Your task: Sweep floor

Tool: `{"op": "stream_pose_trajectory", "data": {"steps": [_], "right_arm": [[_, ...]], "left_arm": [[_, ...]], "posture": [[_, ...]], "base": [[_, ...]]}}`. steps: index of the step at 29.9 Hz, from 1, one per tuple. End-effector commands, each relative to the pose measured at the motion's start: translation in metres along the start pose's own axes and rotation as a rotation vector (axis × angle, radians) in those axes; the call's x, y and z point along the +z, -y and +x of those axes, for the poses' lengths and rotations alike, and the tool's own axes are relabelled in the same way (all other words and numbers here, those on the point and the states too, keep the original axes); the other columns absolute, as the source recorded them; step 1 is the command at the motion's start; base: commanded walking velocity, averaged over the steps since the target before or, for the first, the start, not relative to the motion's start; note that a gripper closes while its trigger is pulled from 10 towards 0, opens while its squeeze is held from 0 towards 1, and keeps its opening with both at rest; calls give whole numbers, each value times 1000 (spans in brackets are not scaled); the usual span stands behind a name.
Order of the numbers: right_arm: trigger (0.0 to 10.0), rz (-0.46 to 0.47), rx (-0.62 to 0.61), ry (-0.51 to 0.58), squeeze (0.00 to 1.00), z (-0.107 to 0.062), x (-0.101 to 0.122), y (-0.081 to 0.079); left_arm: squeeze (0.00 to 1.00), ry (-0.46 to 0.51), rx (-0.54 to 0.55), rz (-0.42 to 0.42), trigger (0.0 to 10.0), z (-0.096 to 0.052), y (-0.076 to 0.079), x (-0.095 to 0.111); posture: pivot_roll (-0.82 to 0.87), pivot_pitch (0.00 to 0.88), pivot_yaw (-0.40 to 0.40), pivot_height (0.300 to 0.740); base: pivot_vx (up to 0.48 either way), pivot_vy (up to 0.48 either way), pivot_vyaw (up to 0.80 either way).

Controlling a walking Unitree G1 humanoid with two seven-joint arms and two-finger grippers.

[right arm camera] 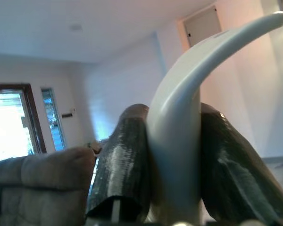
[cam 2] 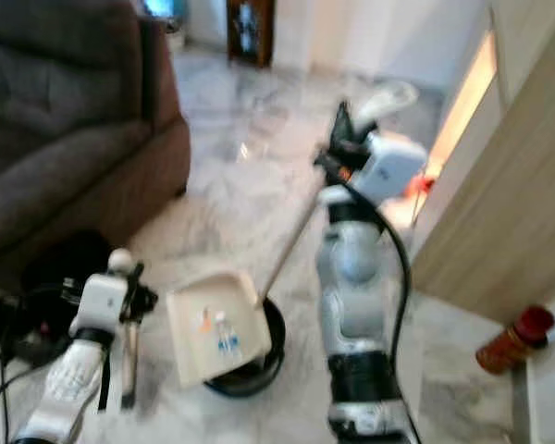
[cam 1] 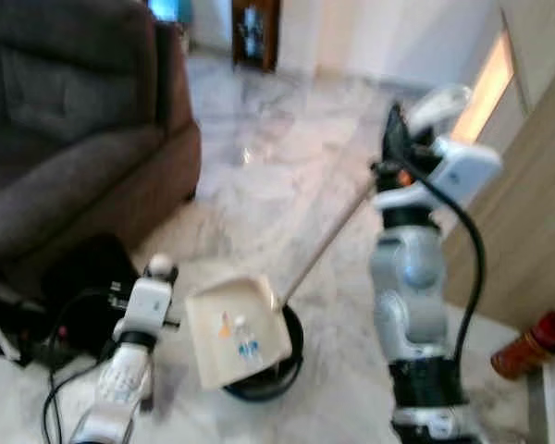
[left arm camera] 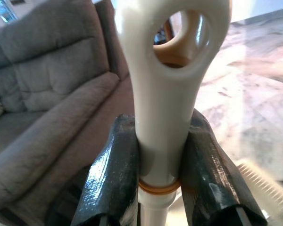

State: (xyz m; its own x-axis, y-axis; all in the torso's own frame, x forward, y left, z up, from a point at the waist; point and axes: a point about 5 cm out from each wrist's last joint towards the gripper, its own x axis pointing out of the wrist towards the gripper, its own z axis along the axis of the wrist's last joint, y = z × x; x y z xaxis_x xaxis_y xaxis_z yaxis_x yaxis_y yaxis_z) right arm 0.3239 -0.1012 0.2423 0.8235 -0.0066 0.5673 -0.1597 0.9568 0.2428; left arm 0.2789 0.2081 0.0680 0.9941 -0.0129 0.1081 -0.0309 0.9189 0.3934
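A cream dustpan [cam 1: 236, 335] with a few small bits of litter on it hangs tilted over a round black bin [cam 1: 282, 375]. Its long thin stick [cam 1: 328, 240] slopes up to a curved white grip [right arm camera: 179, 103], and my right gripper [cam 1: 395, 134] is shut on that grip at chest height. At lower left my left gripper [cam 1: 157, 270] is shut on a cream broom handle [left arm camera: 162, 94]. The handle has a hanging hole at its top and an orange ring lower down. The broom's shaft [cam 2: 129, 356] runs down beside my left arm. Its head is hidden.
A dark brown sofa [cam 1: 65, 139] fills the left side. A black bag and cables [cam 1: 65, 314] lie at its foot. A wooden panel [cam 1: 536, 213] stands on the right, with a red-capped bottle [cam 1: 532, 344] below it. Marble floor [cam 1: 277, 157] stretches ahead to a dark cabinet [cam 1: 256, 32].
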Motion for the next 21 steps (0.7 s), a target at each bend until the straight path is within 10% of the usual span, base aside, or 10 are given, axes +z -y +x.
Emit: {"op": "stream_pose_trajectory", "data": {"steps": [1, 21], "right_arm": [[10000, 17, -16, 72, 0, 5, 14, 3], [10000, 26, -22, 50, 0, 5, 11, 4]], "left_arm": [[0, 54, 4, 4, 10000, 5, 1, 11], [0, 55, 10, -1, 10000, 5, 2, 11]], "posture": [[224, 0, -26, 740], [224, 0, -33, 740]], "base": [[270, 0, 438], [270, 0, 0]]}}
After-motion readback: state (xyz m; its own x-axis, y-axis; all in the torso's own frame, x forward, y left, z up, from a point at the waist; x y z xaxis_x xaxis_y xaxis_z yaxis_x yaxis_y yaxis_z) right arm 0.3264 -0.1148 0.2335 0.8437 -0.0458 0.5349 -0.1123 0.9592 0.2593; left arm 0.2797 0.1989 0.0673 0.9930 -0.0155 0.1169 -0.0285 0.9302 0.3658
